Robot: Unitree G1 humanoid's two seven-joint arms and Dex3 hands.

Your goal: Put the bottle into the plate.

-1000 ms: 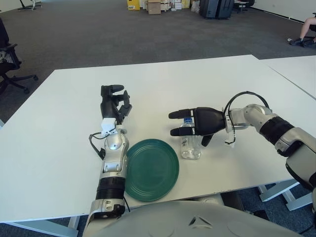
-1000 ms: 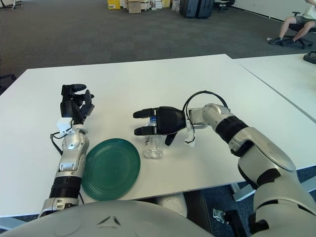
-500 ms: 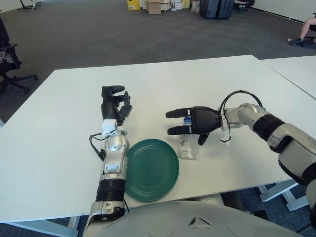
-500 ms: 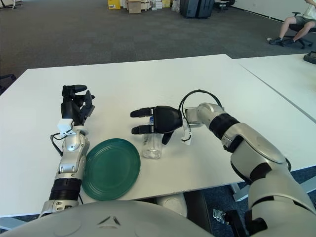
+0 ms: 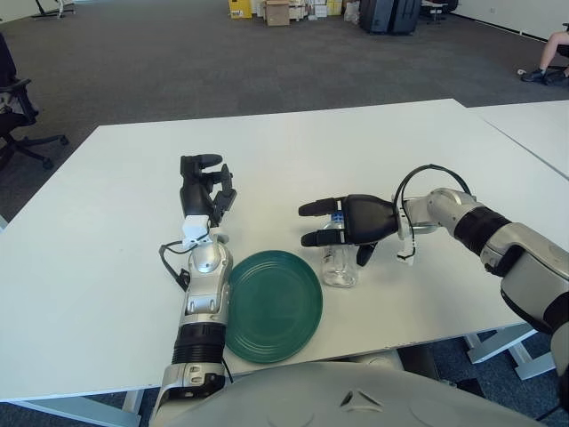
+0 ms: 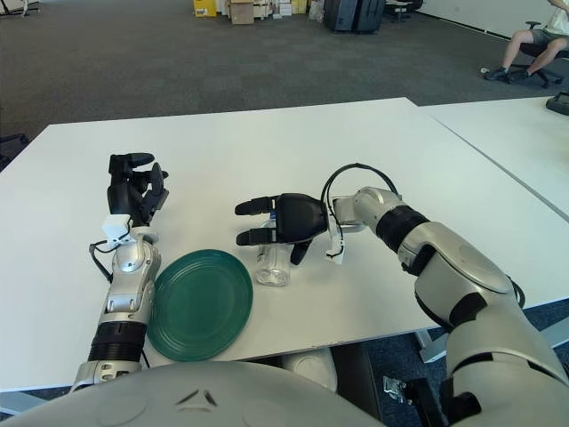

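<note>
A clear plastic bottle with a blue cap stands upright on the white table, just right of the dark green plate. My right hand reaches in from the right and covers the bottle's neck and cap. Its two fingers stretch straight out to the left past the bottle, and the thumb points down at the bottle's right side. The hand is open and not closed round the bottle. My left hand shows beyond the plate's left side, fingers relaxed and holding nothing.
My left forearm runs along the plate's left edge. A black cable loops above the right wrist. A second white table stands to the right. Boxes and a seated person are far off on the grey carpet.
My right hand has shifted a little to the left over the bottle, and the bottle has edged slightly left towards the plate. The left arm has barely moved.
</note>
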